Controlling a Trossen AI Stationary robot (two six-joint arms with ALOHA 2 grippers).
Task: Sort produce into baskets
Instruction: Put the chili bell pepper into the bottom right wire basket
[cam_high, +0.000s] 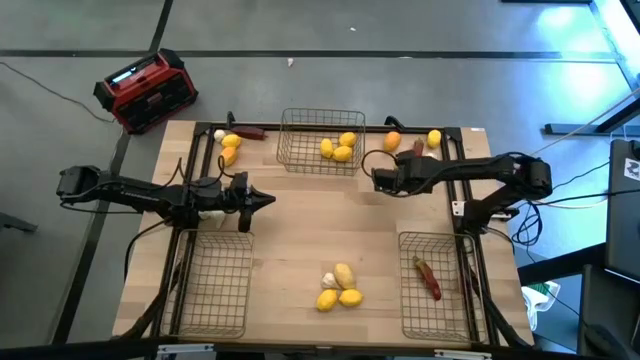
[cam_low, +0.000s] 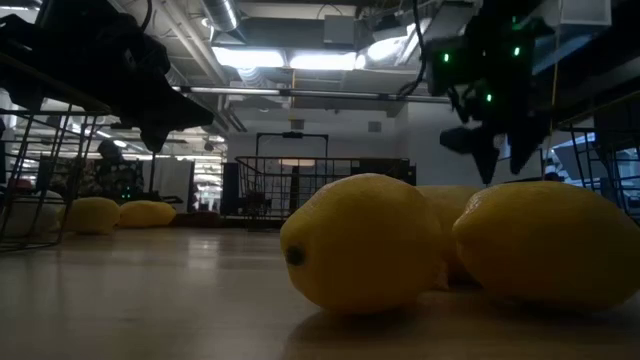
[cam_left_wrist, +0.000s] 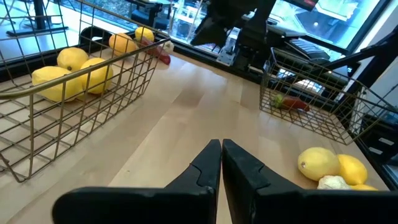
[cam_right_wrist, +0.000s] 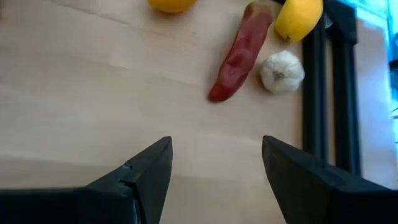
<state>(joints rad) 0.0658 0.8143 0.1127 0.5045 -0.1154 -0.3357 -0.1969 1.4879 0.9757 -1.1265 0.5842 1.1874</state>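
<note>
My left gripper (cam_high: 268, 200) (cam_left_wrist: 221, 158) hovers shut over the table's left middle and holds nothing. My right gripper (cam_high: 378, 181) (cam_right_wrist: 214, 165) hangs open above bare wood, short of a far-right group of produce: a dark red chili (cam_right_wrist: 239, 56), a garlic bulb (cam_right_wrist: 282, 73), a lemon (cam_right_wrist: 298, 17) and an orange fruit (cam_right_wrist: 171, 5). Three wire baskets stand on the table. The far one (cam_high: 300, 160) holds lemons (cam_high: 338, 148), the near right one (cam_high: 448, 310) holds a chili (cam_high: 428, 278), and the near left one (cam_high: 212, 285) shows nothing inside. Lemons and a garlic bulb (cam_high: 340, 288) lie near the front.
More produce lies at the far left: an orange fruit (cam_high: 229, 155), a lemon (cam_high: 232, 141), a garlic bulb (cam_high: 219, 134) and a chili (cam_high: 250, 131). A red-and-black box (cam_high: 148, 90) sits on the floor beyond the table's far left corner. Black frame rails (cam_right_wrist: 317, 93) run along the table's edges.
</note>
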